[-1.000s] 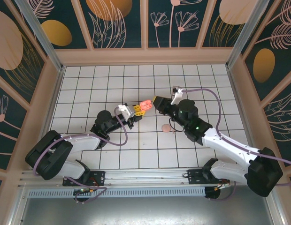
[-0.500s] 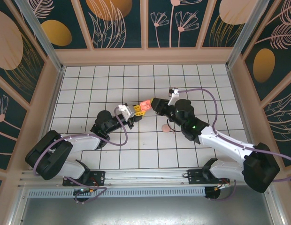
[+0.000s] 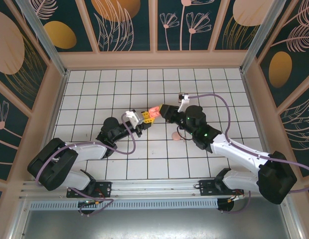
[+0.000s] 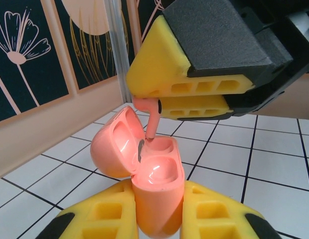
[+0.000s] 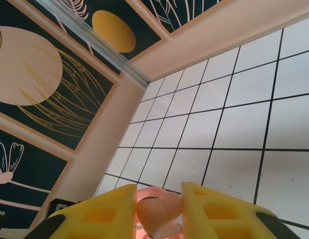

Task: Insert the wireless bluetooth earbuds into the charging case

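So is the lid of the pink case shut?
No, the case has its lid flipped back, and an earbud is poised at its open top.

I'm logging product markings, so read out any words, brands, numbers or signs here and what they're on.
None can be read. The charging case, the earbud, the left end effector and the right end effector carry no print; the wall panels bear plant drawings, no lettering.

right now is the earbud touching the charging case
Cannot tell. In the left wrist view the earbud dips its stem tip to a socket of the charging case; neither contact nor gap is plain.
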